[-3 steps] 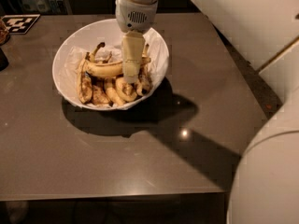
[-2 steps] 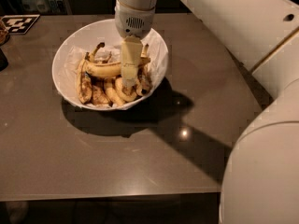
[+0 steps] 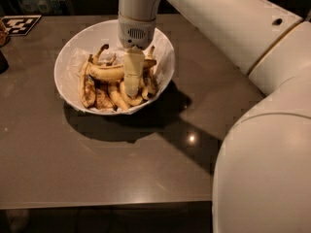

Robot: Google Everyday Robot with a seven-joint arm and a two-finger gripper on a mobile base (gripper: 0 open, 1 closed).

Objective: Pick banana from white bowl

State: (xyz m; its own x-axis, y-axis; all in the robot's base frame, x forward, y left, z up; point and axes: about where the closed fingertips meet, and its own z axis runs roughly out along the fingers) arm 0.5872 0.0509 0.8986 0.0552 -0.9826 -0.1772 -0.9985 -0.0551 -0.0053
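The white bowl (image 3: 73, 52) stands on the dark table at the upper left of the camera view and holds several bananas on crumpled white paper. The banana (image 3: 108, 72), long, curved and yellow with brown speckles, lies crosswise on top of the pile. My gripper (image 3: 132, 75) reaches straight down into the bowl and sits over the right half of this banana, hiding that part. Shorter, browner bananas (image 3: 88, 87) lie under and in front of it.
The grey-brown table (image 3: 97, 164) stretches in front of and to the right of the bowl. A black-and-white marker tag (image 3: 19, 24) lies at the far left corner. My large white arm (image 3: 262, 106) fills the right side of the view.
My gripper has come a little lower and to the left, deeper into the bowl over the long banana. The bananas and the bowl have not moved.
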